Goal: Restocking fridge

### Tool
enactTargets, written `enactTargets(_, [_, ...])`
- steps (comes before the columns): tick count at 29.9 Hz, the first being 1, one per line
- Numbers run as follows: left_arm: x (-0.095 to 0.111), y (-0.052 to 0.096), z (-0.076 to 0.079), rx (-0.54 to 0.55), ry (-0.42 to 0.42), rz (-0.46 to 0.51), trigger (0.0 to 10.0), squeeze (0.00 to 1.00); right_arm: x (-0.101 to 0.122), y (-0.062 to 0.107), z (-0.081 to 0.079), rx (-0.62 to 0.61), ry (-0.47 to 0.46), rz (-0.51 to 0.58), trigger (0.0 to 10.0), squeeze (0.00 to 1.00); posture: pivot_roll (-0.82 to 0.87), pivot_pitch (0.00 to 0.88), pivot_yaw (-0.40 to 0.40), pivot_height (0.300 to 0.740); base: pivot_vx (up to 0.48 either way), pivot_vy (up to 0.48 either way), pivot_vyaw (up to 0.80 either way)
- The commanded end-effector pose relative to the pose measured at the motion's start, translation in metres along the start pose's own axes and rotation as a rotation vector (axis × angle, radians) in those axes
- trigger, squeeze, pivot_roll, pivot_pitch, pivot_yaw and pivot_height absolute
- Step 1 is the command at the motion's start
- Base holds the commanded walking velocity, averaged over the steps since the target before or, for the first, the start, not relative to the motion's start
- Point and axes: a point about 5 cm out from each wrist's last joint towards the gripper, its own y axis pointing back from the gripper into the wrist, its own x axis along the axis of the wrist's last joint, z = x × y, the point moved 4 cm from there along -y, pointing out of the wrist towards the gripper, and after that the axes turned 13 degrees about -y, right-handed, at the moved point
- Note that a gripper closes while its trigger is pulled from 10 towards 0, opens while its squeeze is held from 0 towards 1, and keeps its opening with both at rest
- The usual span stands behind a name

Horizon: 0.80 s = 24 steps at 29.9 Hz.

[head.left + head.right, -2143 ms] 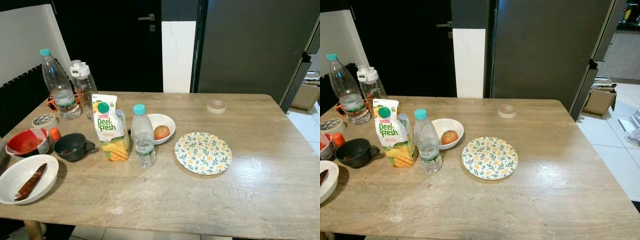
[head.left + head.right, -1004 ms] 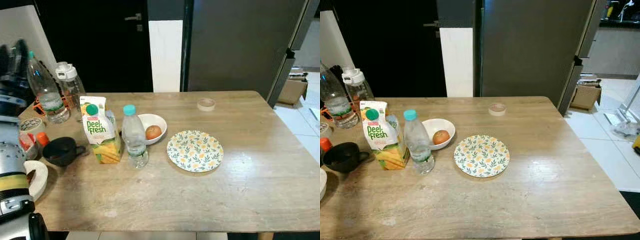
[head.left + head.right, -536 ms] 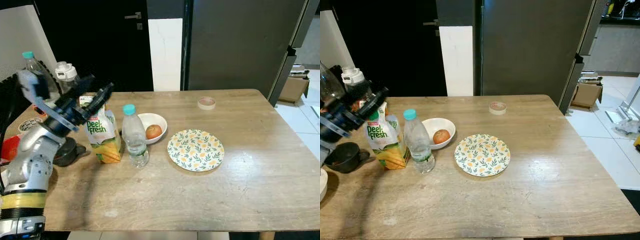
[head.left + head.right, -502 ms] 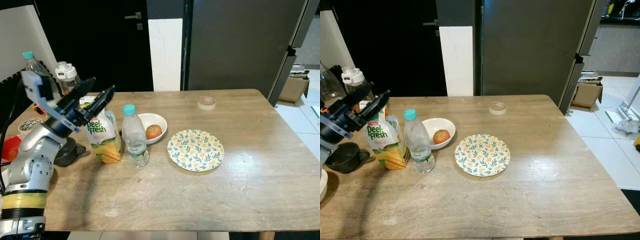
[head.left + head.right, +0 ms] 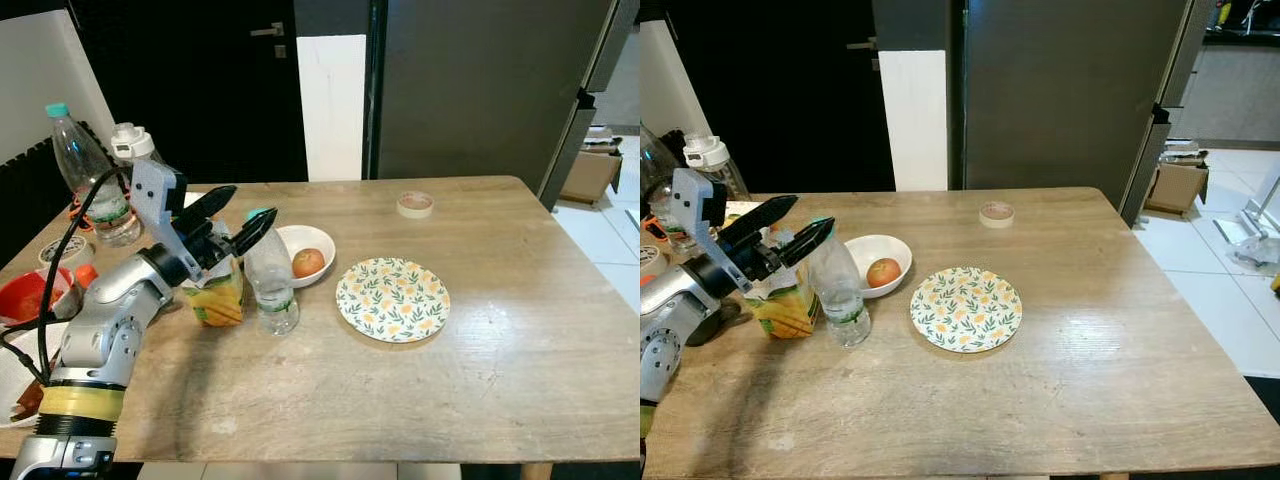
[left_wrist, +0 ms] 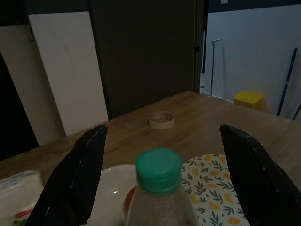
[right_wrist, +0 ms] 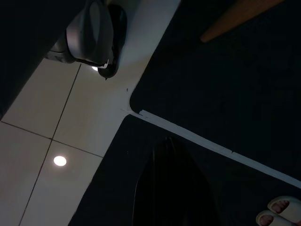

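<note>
Two black fingers of the left gripper (image 5: 236, 214) spread wide above a capped water bottle (image 5: 270, 290) left of centre on the table (image 5: 480, 360); thin, slippery plastic probably suits a mid-body grasp.

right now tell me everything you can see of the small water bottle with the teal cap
The small water bottle is clear plastic with a teal screw cap and a pale label band, standing upright on the wooden table. It sits beside the juice carton and in front of the white bowl. The open left tool hovers around its cap, not gripping.
</note>
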Motion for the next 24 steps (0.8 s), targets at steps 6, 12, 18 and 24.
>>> enactTargets(6, [-0.007, -0.006, 0.006, 0.001, 0.002, -0.04, 10.0, 0.0, -0.001, -0.001, -0.004, 0.007, -0.006, -0.001, 10.0, 0.0, -0.09, 0.0, 0.043, 0.74, 0.0, 0.0, 0.0])
enactTargets(12, [-0.014, -0.01, 0.017, -0.014, 0.034, -0.059, 10.0, 0.0, -0.002, 0.0, -0.003, 0.003, -0.008, -0.003, 10.0, 0.0, -0.09, 0.0, 0.045, 0.74, 0.0, 0.0, 0.0])
enactTargets(18, [-0.025, -0.017, 0.021, 0.014, 0.021, -0.092, 10.0, 0.0, -0.002, 0.0, -0.003, 0.003, -0.009, -0.003, 10.0, 0.0, -0.09, 0.0, 0.045, 0.74, 0.0, 0.0, 0.0])
enactTargets(24, [-0.026, -0.018, 0.014, 0.067, 0.02, -0.091, 10.0, 0.0, -0.002, 0.0, -0.003, 0.004, -0.008, -0.004, 10.0, 0.0, -0.09, 0.0, 0.045, 0.74, 0.0, 0.0, 0.0])
